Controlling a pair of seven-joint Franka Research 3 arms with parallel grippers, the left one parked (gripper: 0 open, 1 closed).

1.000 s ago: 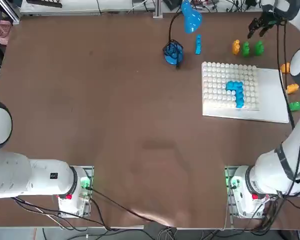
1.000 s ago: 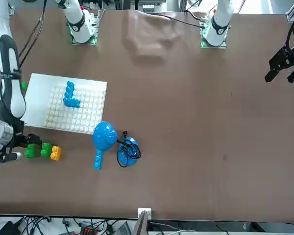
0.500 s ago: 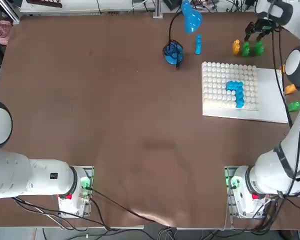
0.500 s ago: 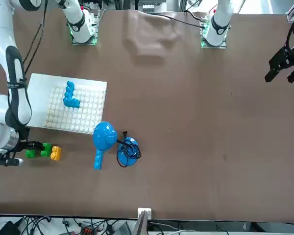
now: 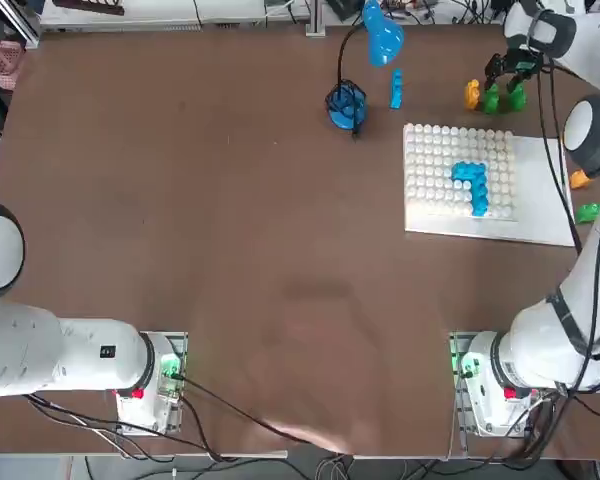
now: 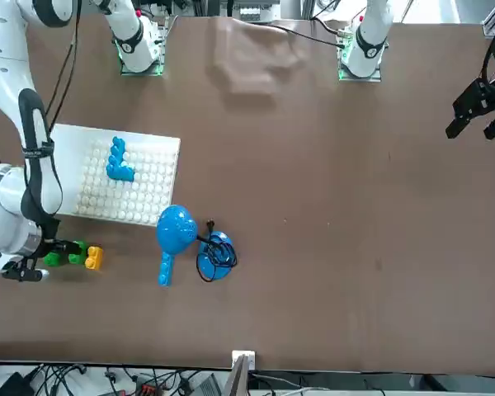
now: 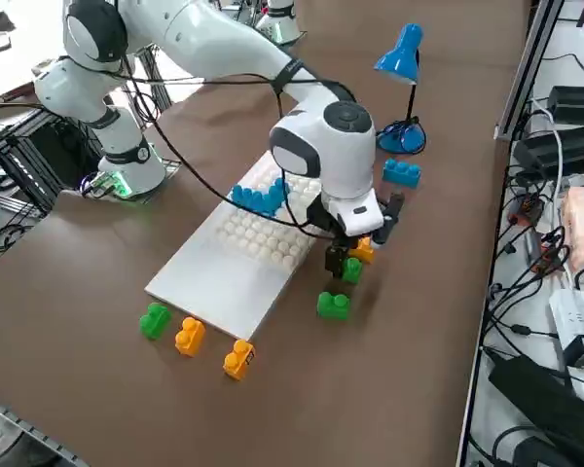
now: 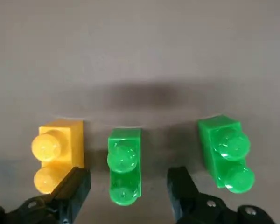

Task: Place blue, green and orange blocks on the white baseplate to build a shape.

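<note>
Three small blocks lie in a row beyond the white baseplate (image 5: 540, 190): an orange block (image 8: 58, 151), a middle green block (image 8: 124, 163) and another green block (image 8: 226, 154). My right gripper (image 8: 128, 186) hovers open over the middle green one, a finger on either side, not touching it. In the top view the gripper (image 5: 507, 78) is just above the row, with the orange block (image 5: 471, 94) at the left. A blue L-shaped cluster (image 5: 470, 187) is pressed onto the studs. A loose blue block (image 5: 396, 88) lies near the lamp.
A blue gooseneck lamp (image 5: 347, 102) stands left of the block row. More blocks lie past the baseplate's right edge: green (image 7: 155, 319), orange (image 7: 189, 336) and orange (image 7: 237, 358). The table's far edge runs close behind the row.
My right gripper has come down over the row of blocks, staying open. The blocks have not moved.
</note>
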